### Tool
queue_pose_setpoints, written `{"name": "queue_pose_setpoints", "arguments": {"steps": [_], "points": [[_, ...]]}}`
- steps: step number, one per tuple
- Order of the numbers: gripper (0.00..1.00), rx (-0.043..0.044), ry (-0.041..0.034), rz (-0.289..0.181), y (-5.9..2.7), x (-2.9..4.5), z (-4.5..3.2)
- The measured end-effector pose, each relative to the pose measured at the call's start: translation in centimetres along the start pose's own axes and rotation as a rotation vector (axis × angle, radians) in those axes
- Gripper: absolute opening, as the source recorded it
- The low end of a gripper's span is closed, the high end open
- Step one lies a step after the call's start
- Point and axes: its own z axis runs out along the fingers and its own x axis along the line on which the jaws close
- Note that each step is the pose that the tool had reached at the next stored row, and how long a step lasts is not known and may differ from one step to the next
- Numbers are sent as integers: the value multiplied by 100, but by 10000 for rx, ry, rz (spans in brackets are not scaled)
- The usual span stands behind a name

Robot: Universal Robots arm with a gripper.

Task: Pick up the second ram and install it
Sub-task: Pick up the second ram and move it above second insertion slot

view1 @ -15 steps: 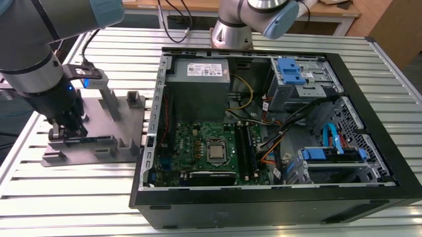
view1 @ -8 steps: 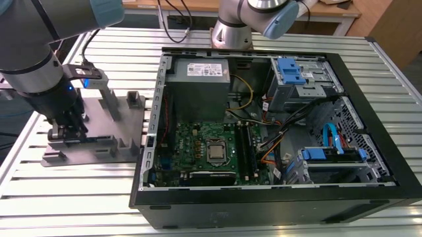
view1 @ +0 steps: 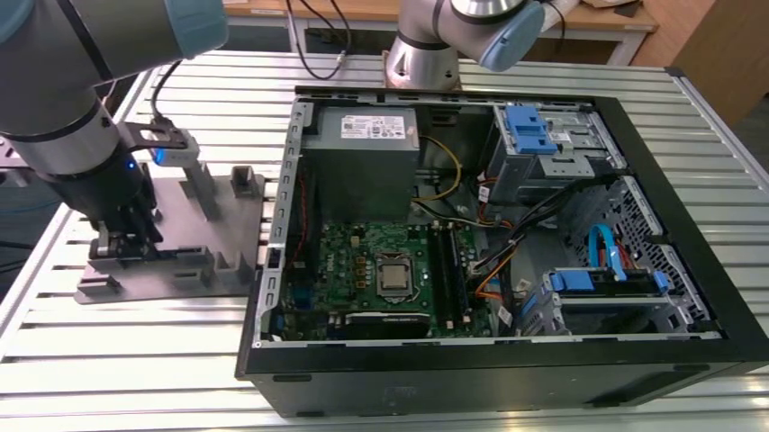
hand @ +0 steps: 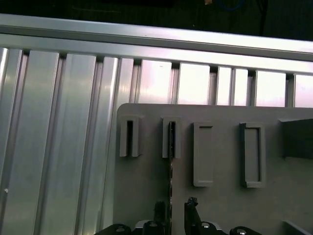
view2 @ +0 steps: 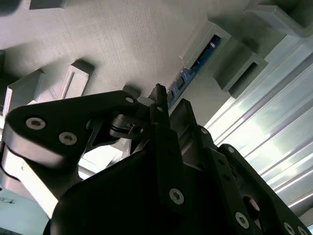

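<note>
gripper: (view1: pixel 121 245) low over the grey tray (view1: pixel 180 281), at the tray end toward the exterior view's left; the arm (view1: pixel 67 117) reaches down to it from above.
fingers: 2 black fingers (hand: pixel 190 210), spread, 1 on each side of the memory stick. The first wrist view shows a gap between the stick and 1 finger, so they are not pinching it.
memory stick: (hand: pixel 171 139) on edge in a narrow slot of the tray. The second wrist view shows its blue-green edge (view2: pixel 195 66). From the slot block it runs straight in between the fingertips.
slot: the first wrist view shows 4 blocks in a row near the tray rim; the stick is in the 2nd from the tray's corner.
tray: flat on the slatted metal table (view1: pixel 121 360), just beside the open computer case (view1: pixel 505 382), on the exterior view's left of it.
case: on its side, cover off, motherboard (view1: pixel 360 256) facing up. The long black memory slots (view1: pixel 447 270) sit on the exterior view's right of the processor socket (view1: pixel 393 276).
stick vs slots: well apart; the stick is in the tray, outside the case.
</note>
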Motion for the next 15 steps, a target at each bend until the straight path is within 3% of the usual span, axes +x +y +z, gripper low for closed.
{"name": "queue_pose_setpoints", "arguments": {"steps": [4,11,13,15], "points": [[27,2,-1,-1,-3,3,67],[25,-1,0,-1,-3,3,66],[13,-2,1,-1,-3,3,66],[11,-1,0,-1,-3,3,66]]}}
